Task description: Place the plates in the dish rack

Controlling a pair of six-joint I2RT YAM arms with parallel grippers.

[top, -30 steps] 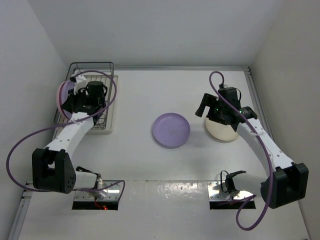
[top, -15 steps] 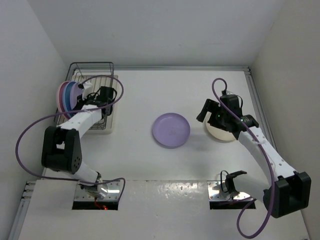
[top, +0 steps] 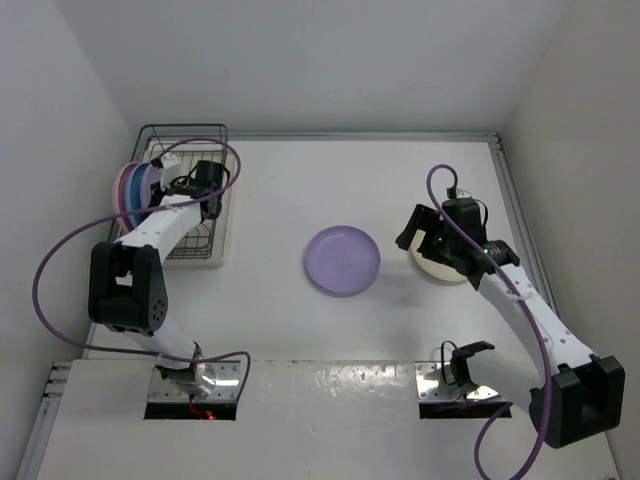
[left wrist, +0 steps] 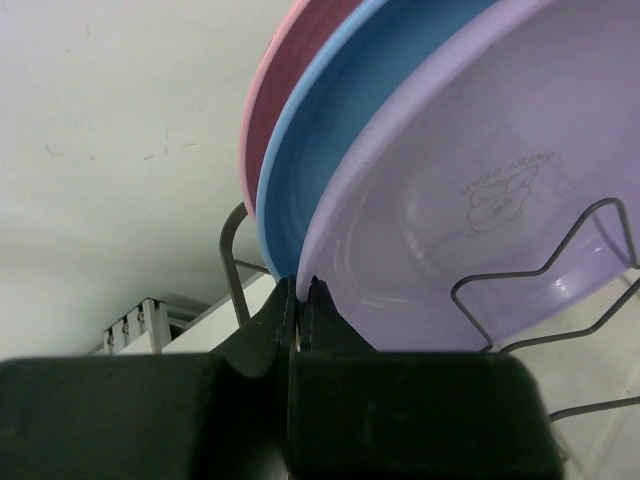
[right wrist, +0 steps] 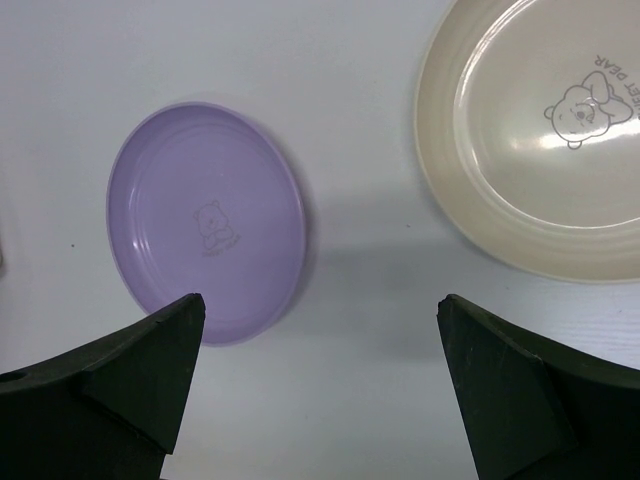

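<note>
The dish rack [top: 183, 133] stands at the far left on its cream drip tray [top: 224, 235]. Three plates stand on edge in it: pink [left wrist: 275, 90], blue [left wrist: 330, 110] and lilac [left wrist: 450, 190], behind a rack wire [left wrist: 541, 272]. My left gripper [left wrist: 300, 290] is shut on the lilac plate's lower rim; from above it [top: 160, 195] sits beside the standing plates [top: 135, 190]. A purple plate [top: 342, 260] lies flat mid-table, and a cream plate [top: 440, 268] lies partly under my right arm. My right gripper [right wrist: 320, 300] hovers open above the table between the purple plate [right wrist: 205, 220] and the cream plate [right wrist: 540, 150], holding nothing.
White walls close in the table on the left, back and right. The rack sits close to the left wall. Purple cables loop from both arms; the left one arcs over the rack [top: 215, 145].
My left arm has swung its elbow in and lowered the lilac plate upright beside the blue one. My right gripper has drifted a little toward the near side, still open.
</note>
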